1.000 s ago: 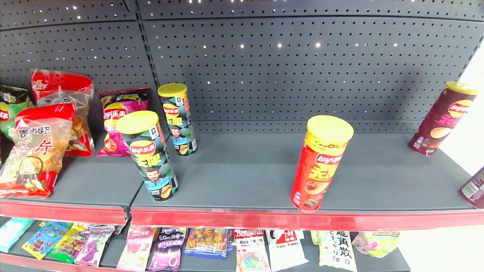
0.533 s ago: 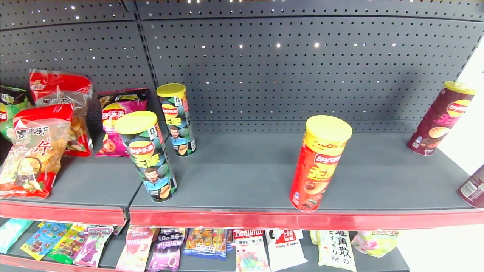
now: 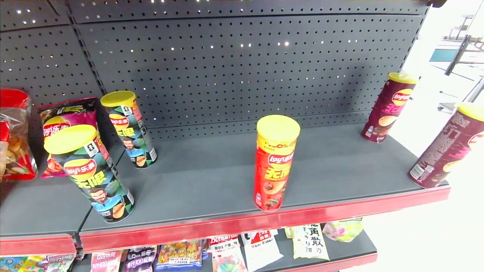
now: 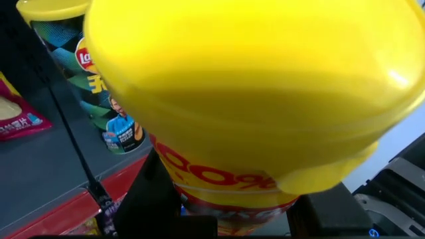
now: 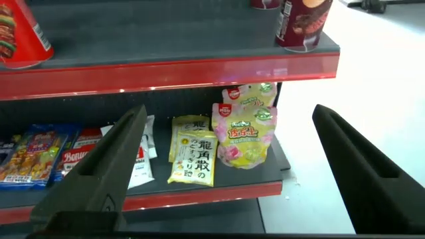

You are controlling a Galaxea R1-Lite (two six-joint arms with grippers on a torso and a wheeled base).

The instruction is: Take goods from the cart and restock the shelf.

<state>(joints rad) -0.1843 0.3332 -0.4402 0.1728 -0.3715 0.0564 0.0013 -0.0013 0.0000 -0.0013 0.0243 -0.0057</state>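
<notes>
A held chip canister (image 4: pixel 252 99) with a yellow lid and a red and yellow label is seen closest in the left wrist view. It is clamped between the dark fingers of the left gripper (image 4: pixel 232 216), in front of the shelf's red front strip (image 4: pixel 60 212). Red lettering on it is legible as "00%".

The right gripper (image 5: pixel 232 166) is spread wide with nothing between its fingers. It is held low in front of the lower shelf (image 5: pixel 219 191), where a yellow packet (image 5: pixel 192 159) with dark characters and a pink and green pouch (image 5: pixel 246 133) are laid.

On the shelf (image 3: pixel 227 177), a red canister (image 3: pixel 274 166) with yellow script and a yellow lid is stood near the front edge. To the left, a green-black canister (image 3: pixel 90 173) printed with a cartoon figure in blue is placed near the front. A maroon canister (image 3: pixel 446 147) is set at the front right corner.

Farther back, a second green-black canister (image 3: pixel 128 130) is stood by the pegboard panel (image 3: pixel 245 68). A second maroon canister (image 3: pixel 387 109) is found at the right rear. A magenta chip bag (image 3: pixel 62 124) is leaned at the back left, and a red snack bag (image 3: pixel 13 139) is set beside it.

All the canisters are stood on their bases, well apart from each other.
</notes>
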